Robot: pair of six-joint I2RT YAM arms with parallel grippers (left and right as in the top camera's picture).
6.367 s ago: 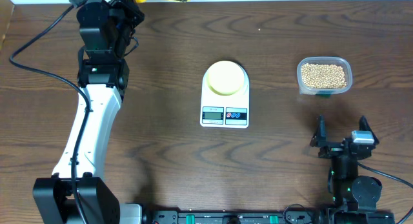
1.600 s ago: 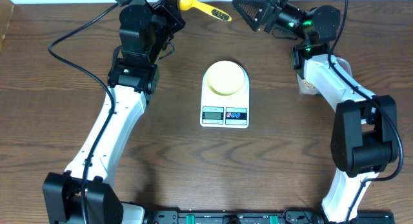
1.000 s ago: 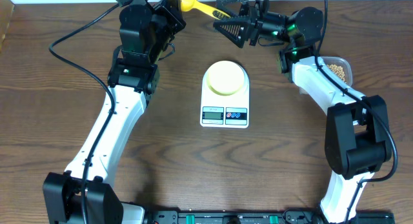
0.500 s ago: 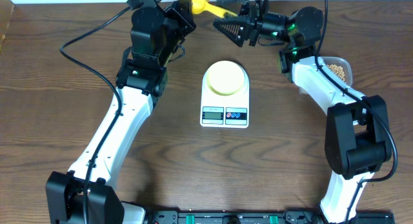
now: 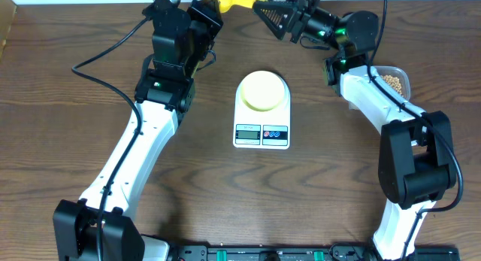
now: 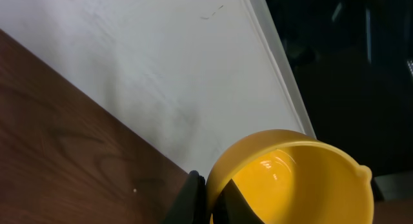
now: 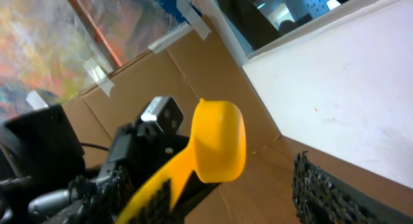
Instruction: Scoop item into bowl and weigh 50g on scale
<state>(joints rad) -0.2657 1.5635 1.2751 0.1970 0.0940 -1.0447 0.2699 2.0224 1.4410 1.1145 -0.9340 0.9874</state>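
Dark, wood-grained table [image 5: 225, 193] runs out to a white board along its far edge, and both my arms are raised over that edge. My left gripper [image 5: 204, 8] is clenched on the scoop [image 5: 225, 0], pinching the wall of its cup. From the left wrist I see the glossy yellow plastic cup empty, with my fingers closed on its rim.

The scoop's long handle points away from my left gripper toward my right gripper [image 5: 275, 13], roughly along the table's far edge. My right gripper stands released, its ribbed black fingers well apart. Through the right wrist camera the handle lies off-centre in that gap, close against one finger, with the cup beyond the fingertips. I cannot tell whether that finger touches it. I judge this to be a hand-over: the right gripper must centre on the handle and close before the left lets go.

The beans [image 5: 392, 80], small, round and tan, sit in a clear plastic tub [image 5: 403, 71] on the right side of the table, partly hidden under my right forearm. That puts them far nearer my right arm than my left. The pale yellow bowl [image 5: 262, 90], round and smooth, rests on the top of the flat white scale [image 5: 261, 133] mid-table, between my arms and well apart from the tub. I see no beans in the bowl yet.
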